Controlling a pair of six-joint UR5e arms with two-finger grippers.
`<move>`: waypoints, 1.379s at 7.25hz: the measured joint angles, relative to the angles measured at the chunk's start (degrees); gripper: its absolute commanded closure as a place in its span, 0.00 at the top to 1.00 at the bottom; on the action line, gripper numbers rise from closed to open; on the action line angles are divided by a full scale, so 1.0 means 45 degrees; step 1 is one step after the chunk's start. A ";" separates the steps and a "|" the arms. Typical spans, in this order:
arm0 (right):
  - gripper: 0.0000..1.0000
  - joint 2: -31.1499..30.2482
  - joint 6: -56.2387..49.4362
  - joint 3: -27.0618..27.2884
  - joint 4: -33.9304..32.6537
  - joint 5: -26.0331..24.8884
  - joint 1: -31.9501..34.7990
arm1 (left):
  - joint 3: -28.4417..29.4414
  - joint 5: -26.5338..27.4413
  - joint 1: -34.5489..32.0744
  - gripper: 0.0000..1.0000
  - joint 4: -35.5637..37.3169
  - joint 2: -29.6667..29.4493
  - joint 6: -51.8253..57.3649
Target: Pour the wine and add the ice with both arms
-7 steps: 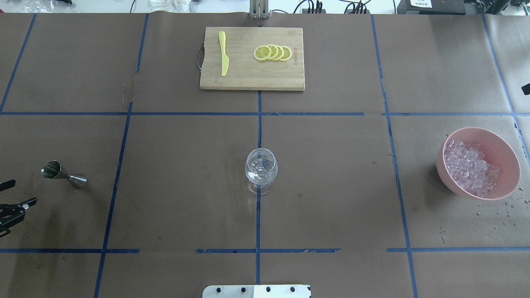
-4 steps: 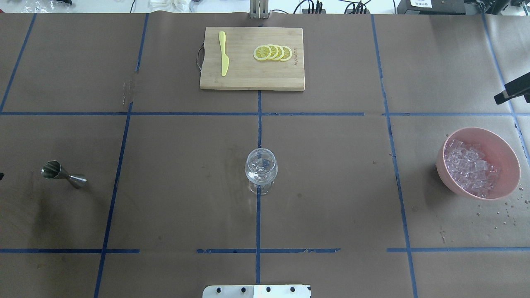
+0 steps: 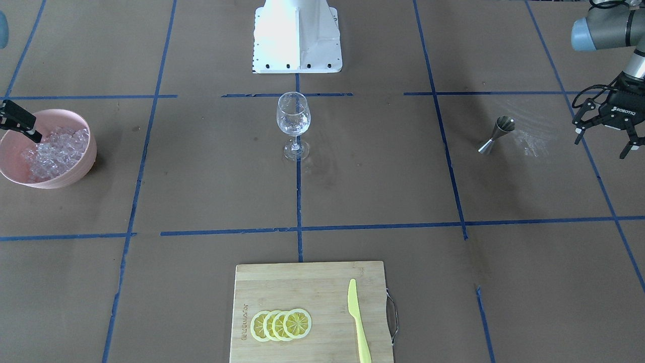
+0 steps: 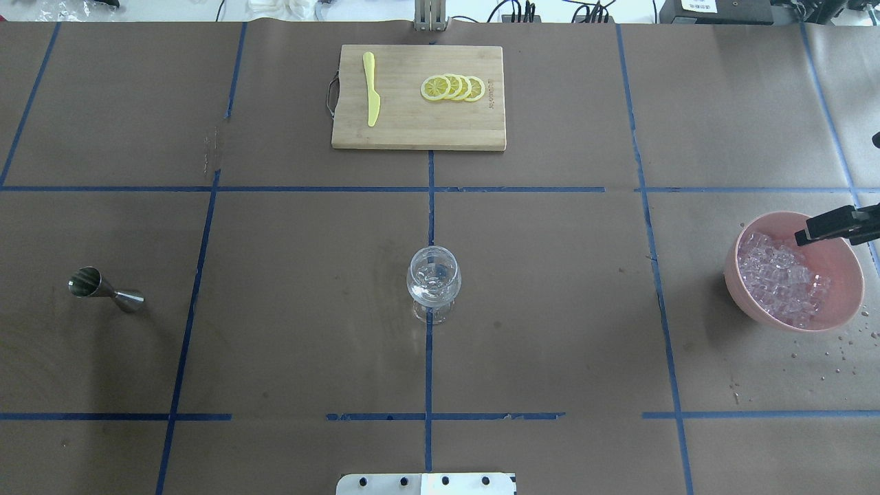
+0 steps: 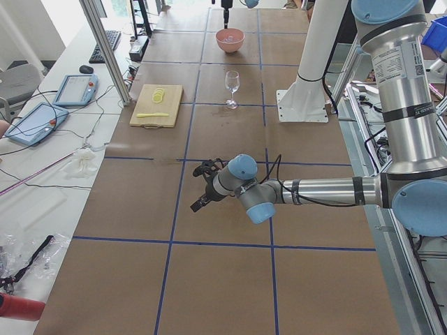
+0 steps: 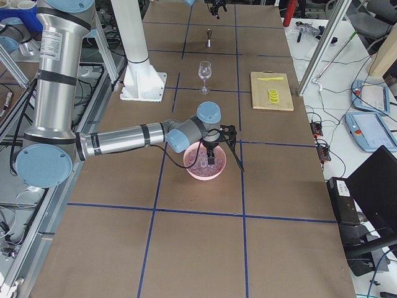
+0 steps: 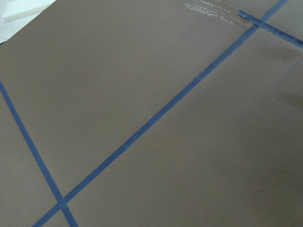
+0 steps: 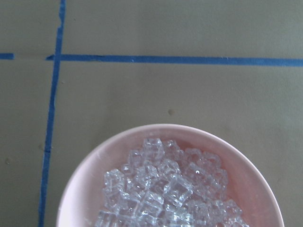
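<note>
The wine glass stands at the table's middle and also shows in the front view; something clear glints in its bowl. The ice fills a pink bowl at the right, seen from close above in the right wrist view. My right gripper hangs open and empty over the bowl's far side; one finger reaches over the rim. My left gripper is open and empty, above the table beyond a steel jigger, out of the overhead view.
A wooden cutting board lies at the far middle with lemon slices and a yellow knife. The jigger stands at the left. The white pedestal base is at the near edge. Water drops dot the paper by the bowl.
My right gripper has come in from the right edge and moved nearer, over the bowl's far rim. My left gripper has drawn back out of the overhead view at the left.
</note>
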 measured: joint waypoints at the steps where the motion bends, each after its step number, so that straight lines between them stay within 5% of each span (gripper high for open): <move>1: 0.96 -0.0325 0.0276 -0.0041 0.0237 -0.0348 -0.0450 | 0.0062 0.0006 -0.0039 1.00 0.0045 -0.0016 -0.0147; 4: 0.78 -0.0326 0.0424 -0.0121 0.0354 -0.1565 -0.1558 | -0.0038 0.0044 -0.0064 1.00 0.0029 -0.0021 -0.1145; 8: 0.45 -0.0241 0.0431 -0.0427 0.0376 -0.1682 -0.1766 | -0.0125 0.0037 -0.0075 1.00 -0.0078 -0.0023 -0.1486; 10: 0.40 -0.0233 0.0431 -0.0518 0.0389 -0.1691 -0.1782 | -0.0142 0.0022 -0.0077 1.00 -0.0104 0.0003 -0.1491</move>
